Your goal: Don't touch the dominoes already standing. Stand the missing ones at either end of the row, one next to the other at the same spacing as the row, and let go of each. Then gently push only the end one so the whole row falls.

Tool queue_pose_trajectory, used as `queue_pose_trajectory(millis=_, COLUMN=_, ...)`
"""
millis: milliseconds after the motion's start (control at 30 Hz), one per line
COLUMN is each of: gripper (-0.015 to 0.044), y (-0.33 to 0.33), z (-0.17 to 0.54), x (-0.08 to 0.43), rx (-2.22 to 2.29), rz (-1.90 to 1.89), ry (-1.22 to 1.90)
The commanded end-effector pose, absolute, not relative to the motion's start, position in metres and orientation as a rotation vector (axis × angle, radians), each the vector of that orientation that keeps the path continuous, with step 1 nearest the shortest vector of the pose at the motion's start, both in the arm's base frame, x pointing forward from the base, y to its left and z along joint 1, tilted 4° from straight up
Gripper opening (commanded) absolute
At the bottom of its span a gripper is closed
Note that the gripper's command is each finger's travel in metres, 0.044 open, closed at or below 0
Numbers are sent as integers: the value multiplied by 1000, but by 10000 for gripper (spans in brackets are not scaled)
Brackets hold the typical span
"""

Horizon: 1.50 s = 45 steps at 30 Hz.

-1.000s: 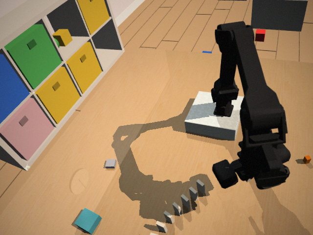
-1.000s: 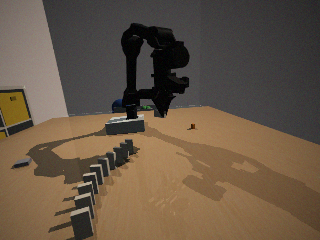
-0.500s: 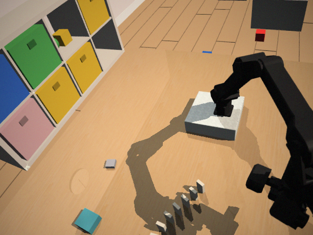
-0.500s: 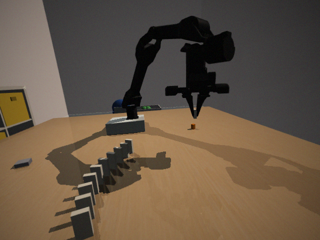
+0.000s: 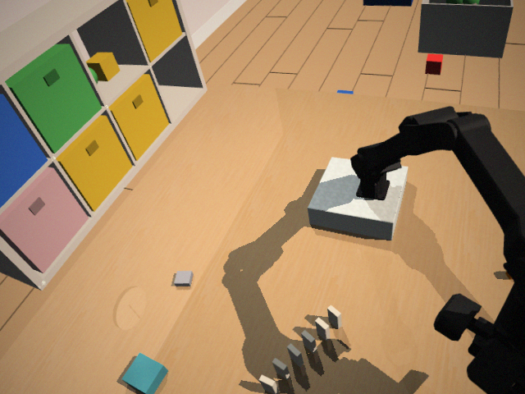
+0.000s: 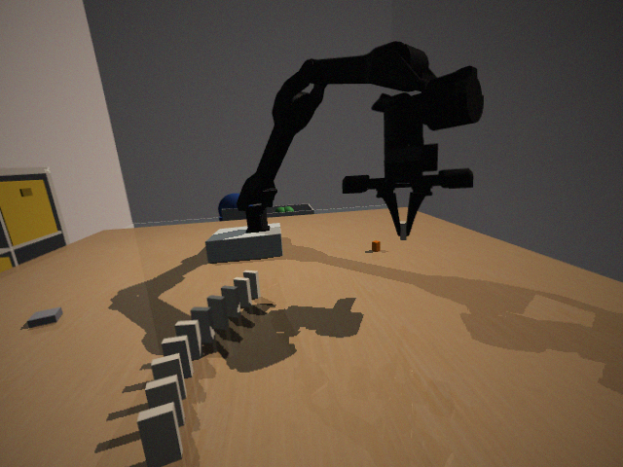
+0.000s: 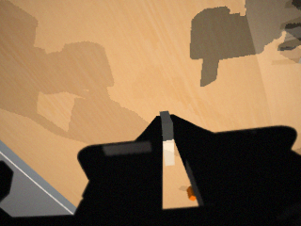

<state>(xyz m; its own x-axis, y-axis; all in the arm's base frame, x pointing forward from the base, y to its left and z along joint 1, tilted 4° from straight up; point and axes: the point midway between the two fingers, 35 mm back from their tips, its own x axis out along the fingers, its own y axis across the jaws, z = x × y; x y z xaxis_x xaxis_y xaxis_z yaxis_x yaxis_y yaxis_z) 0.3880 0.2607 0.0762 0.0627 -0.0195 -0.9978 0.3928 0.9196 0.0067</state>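
Note:
A row of several upright dominoes (image 5: 295, 355) (image 6: 217, 311) runs diagonally across the table. Its far-end domino (image 5: 334, 317) (image 6: 250, 284) stands on the arm-base side. Its near-end domino (image 6: 159, 434) is grey with a pale edge. In the top view the near end is cut off by the frame. My gripper (image 6: 403, 233) (image 7: 165, 119) points down and is shut on a narrow domino (image 6: 403, 230) (image 7: 166, 128), held in the air well above the table, to the right of the row in the exterior view. The fingertips are out of sight in the top view.
A small flat grey block (image 5: 183, 277) (image 6: 45, 317) lies left of the row. A teal block (image 5: 144, 373) is at the near left. An orange cube (image 6: 376, 246) (image 7: 191, 193) lies beyond the gripper. The arm stands on a pale base block (image 5: 335, 208) (image 6: 244, 248). Shelving stands at left.

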Motion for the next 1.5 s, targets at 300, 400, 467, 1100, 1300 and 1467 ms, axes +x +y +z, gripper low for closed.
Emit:
queue_pose_trajectory(millis=300, gripper=28, y=281, z=45, x=413, rx=183, rz=-226, ry=1225)
queue_pose_trajectory(millis=400, gripper=28, y=285, z=41, x=419, rx=166, rz=-210, ry=1160)
queue_pose_trajectory(millis=467, gripper=28, y=288, z=38, x=422, rx=146, rz=-199, ry=1113)
queue_pose_trajectory(millis=1100, gripper=28, y=312, z=25, x=433, rx=6, rz=-165, ry=681)
queue_pose_trajectory(millis=1300, gripper=28, y=313, z=27, x=427, rx=-19, rz=-182, ry=554)
queue_pose_trajectory(millis=1467, gripper=28, y=313, z=30, x=420, rx=-33, rz=-205, ry=453)
